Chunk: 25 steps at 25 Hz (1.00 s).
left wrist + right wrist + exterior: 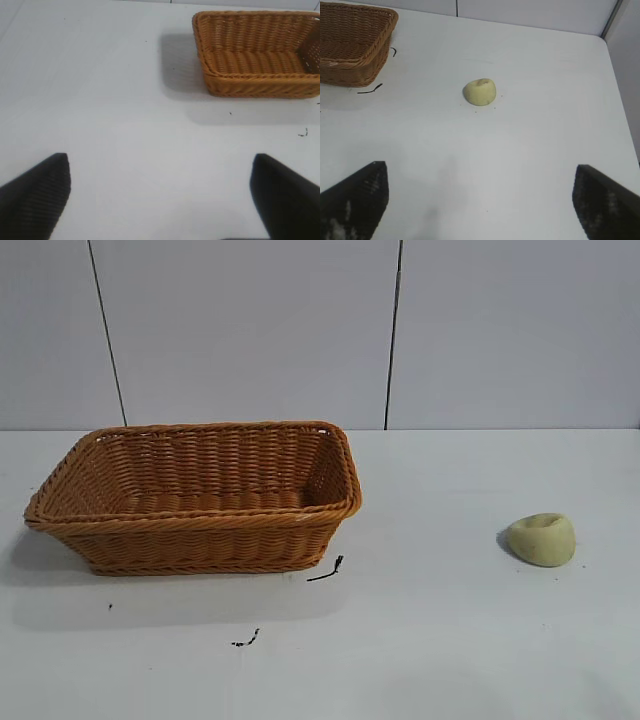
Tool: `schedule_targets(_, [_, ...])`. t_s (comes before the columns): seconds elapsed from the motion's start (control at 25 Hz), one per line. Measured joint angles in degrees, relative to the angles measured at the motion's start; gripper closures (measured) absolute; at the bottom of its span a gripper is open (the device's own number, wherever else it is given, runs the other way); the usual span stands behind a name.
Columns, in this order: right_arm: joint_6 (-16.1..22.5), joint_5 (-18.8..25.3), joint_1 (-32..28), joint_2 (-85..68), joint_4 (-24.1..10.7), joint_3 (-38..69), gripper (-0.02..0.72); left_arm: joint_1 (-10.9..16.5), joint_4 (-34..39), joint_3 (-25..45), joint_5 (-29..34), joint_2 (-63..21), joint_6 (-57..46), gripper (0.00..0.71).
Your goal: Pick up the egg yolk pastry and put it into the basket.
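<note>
The egg yolk pastry [542, 539], a small pale yellow dome with a dent on top, lies on the white table at the right. It also shows in the right wrist view [480, 92], well ahead of my right gripper [480, 172], which is open and empty. The orange-brown wicker basket [200, 523] stands at the left, empty. It also shows in the left wrist view [260, 80] and in the right wrist view [355, 45]. My left gripper [160, 162] is open and empty, well short of the basket. Neither arm shows in the exterior view.
Two small black scraps [327, 570] [246, 639] lie on the table just in front of the basket's right end. A pale wall with dark seams [393, 330] runs behind the table. The table's edge [620, 90] lies beyond the pastry in the right wrist view.
</note>
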Motion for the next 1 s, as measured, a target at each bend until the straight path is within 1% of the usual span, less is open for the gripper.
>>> schedule_targets(0.4, [0.0,0.0,0.0,0.1,0.0,0.0,0.01,0.0,0.0,0.0,0.0,0.0,0.0,0.014])
schedule_targets(0.52, [-0.1,0.0,0.0,3.5,0.0,-1.0,0.01,0.0,0.0,0.0,0.0,0.0,0.0,0.014])
schedule_targets(0.68, [-0.7,-0.3,0.0,15.4,0.0,-5.2,0.011,0.0,0.0,0.0,0.0,0.0,0.0,0.014])
schedule_targets(1.0, [-0.9,-0.7,0.0,45.9,0.0,-16.7,0.011,0.0,0.0,0.0,0.0,0.0,0.0,0.014])
